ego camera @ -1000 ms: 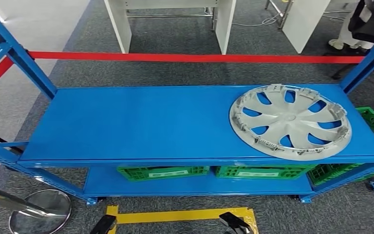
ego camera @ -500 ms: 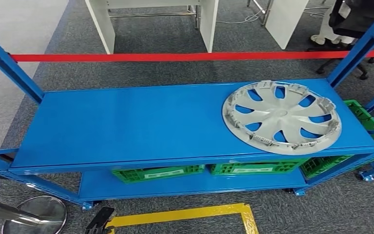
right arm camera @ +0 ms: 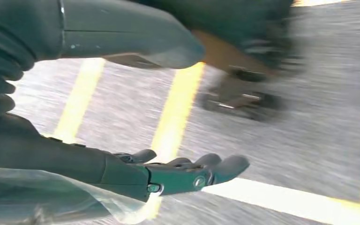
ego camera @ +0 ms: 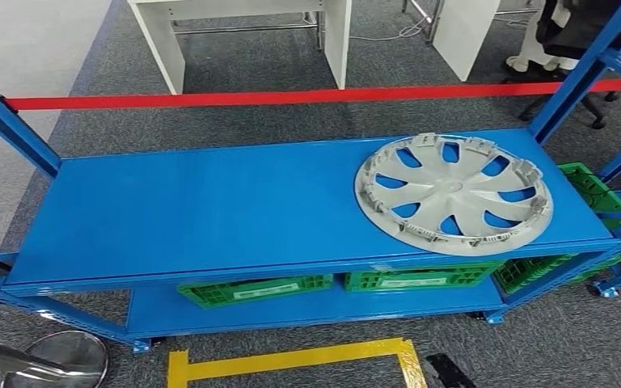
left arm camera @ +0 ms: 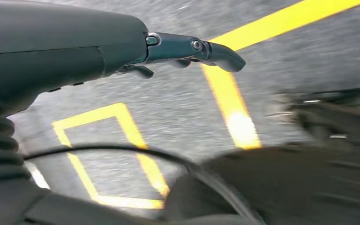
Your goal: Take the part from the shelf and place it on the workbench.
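On the right end of the blue metal shelf (ego camera: 210,210), near its front edge: round silver part (ego camera: 453,194) with curved spokes, lying flat. Under it, green crates (ego camera: 255,288) with white labels, too small to read. Over grey carpet with yellow tape lines (left arm camera: 229,101), left hand (left arm camera: 187,49) and right hand (right arm camera: 183,173) both hanging with fingers out straight, holding nothing.
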